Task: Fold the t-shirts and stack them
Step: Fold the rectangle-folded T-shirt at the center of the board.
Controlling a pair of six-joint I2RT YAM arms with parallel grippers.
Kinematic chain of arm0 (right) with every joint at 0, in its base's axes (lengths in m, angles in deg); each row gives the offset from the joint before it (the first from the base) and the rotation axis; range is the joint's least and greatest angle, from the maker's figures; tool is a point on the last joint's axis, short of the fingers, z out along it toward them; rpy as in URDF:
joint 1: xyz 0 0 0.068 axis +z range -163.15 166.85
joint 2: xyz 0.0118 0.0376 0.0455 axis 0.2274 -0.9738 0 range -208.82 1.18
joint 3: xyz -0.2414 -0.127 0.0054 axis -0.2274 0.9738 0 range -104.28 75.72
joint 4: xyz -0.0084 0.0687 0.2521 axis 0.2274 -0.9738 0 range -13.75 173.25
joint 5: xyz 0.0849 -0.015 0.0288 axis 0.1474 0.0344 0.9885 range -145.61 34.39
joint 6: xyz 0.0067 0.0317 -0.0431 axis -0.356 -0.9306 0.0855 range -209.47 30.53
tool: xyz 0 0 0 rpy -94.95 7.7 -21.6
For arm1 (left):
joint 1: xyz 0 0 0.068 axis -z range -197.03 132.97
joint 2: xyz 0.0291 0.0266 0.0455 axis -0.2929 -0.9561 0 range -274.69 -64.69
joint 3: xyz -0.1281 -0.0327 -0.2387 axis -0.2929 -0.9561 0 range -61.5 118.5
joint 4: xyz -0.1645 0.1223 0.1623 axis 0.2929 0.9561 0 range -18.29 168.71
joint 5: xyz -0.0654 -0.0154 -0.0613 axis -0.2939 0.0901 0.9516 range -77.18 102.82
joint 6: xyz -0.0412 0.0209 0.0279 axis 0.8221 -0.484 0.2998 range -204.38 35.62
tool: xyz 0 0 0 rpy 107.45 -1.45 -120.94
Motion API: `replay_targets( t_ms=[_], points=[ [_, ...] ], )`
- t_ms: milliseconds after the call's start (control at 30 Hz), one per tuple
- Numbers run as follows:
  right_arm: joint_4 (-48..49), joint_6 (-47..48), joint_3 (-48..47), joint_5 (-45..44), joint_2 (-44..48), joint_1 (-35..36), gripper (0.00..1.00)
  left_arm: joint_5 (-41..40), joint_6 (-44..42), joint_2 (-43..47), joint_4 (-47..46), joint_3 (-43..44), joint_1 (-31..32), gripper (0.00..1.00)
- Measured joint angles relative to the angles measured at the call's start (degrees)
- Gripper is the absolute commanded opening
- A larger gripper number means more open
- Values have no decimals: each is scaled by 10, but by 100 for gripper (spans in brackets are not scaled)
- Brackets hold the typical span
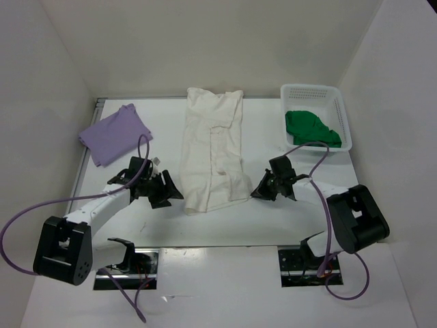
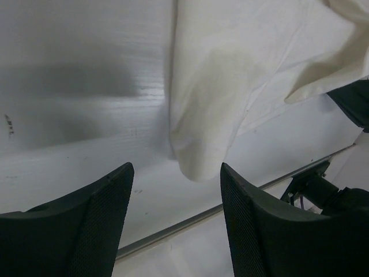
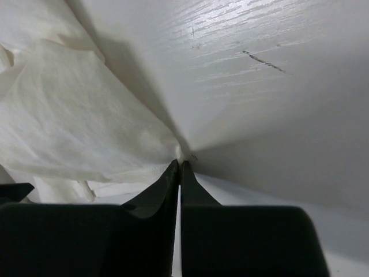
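— On the surface point(image 1: 157, 222), where does the white t-shirt point(image 1: 212, 154) lie?
— Flat, midway across: right claw point(image 3: 180, 163) is pinched tight on its near right edge; left claw point(image 2: 176, 168) gapes wide just beside the near left corner.

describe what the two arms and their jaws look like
The left arm and right arm match: white links joined by boxy black joint housings. A lavender cable loops loosely off each one. The jaws are matte black wedges that taper to thin tips, with a fine mesh texture on their inner faces. No markings are visible on either arm.
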Motion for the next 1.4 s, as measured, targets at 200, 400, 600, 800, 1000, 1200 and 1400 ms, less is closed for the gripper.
replay_targets(
  t_ms=[200,400,600,800,1000,1200,1400],
  points=[
    [-90,-27,34,-9,109,41,0,5,8,9,16,3,31,71],
    [-255,-78,76,27,387,52,29,5,4,30,51,42,36,72],
    [-361,-95,94,46,415,71,68,5,-6,31,70,54,45,72],
    [-377,-77,-12,17,308,104,33,-4,-17,24,86,85,82,71],
    [-261,-98,-80,6,186,250,0,2,-8,19,65,55,95,71],
    [-136,-129,-128,-22,10,354,12,0,8,18,33,43,100,68],
    [-56,-141,-165,-73,-49,363,29,-1,28,19,-20,24,100,63]
  ],
)
